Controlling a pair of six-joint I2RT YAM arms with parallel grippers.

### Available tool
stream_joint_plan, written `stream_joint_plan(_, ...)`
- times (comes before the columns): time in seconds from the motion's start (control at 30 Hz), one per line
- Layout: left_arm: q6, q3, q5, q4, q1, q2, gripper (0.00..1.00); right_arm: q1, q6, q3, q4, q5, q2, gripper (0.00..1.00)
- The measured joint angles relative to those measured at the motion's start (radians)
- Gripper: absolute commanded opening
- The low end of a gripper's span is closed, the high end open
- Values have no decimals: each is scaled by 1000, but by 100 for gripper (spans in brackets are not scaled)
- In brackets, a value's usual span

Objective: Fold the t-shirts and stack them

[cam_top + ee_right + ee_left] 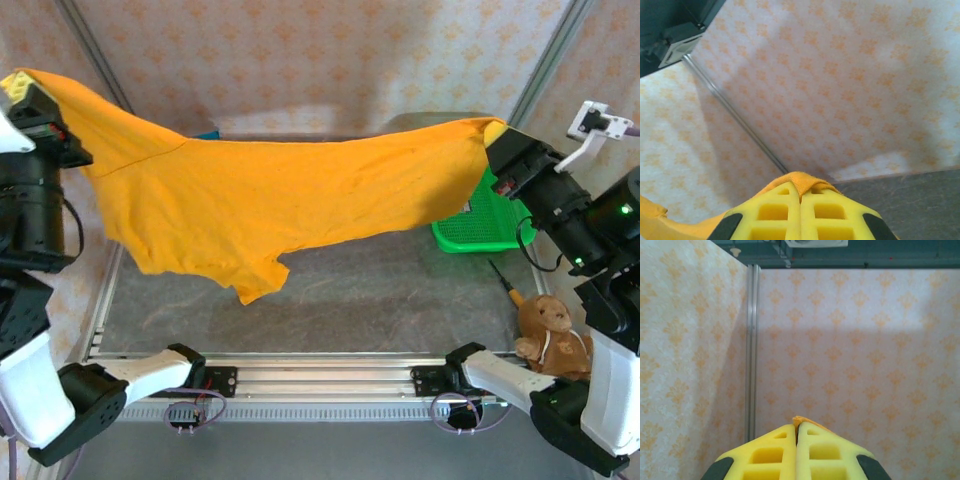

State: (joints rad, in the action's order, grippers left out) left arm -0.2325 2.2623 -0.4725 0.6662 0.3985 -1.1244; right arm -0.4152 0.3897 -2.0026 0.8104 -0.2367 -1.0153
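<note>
**Orange shirt hangs stretched between both arms**

You have the orange t-shirt [280, 195] lifted above the bench [400, 295] and spread wide from one arm to the other. Your left end effector [797, 432] is clamped on the shirt's edge at the far left. In the left wrist view its yellow pads [765, 455] press together, with a sliver of orange cloth pinched at the tips. Your right end effector [800, 192] is clamped on the opposite edge, high on the right, and a fold of orange cloth bulges over its tips.

The cloth sags through the middle, and one loose flap hangs lowest toward the front left. You cannot tell from the top view whether that flap touches the bench.

A green basket [480, 228] sits at the bench's right side, partly behind the shirt's right end. A teddy bear [550, 335] sits at the front right corner, beside the right arm.
</note>
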Motion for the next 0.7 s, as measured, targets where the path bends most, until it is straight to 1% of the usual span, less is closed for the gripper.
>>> stream_joint_plan(0.27,29,67,24,60,0,23,0,0,29,-13,30,-28,37,0)
stream_joint_plan(0.5,23,52,19,78,0,18,0,0,27,-4,68,-21,37,0)
stream_joint_plan(0.6,13,-5,10,76,0,13,0,0,18,30,77,13,36,0)
stream_joint_plan(0.7,-17,-68,-25,77,0,-25,0,0,4,74,100,87,21,0)
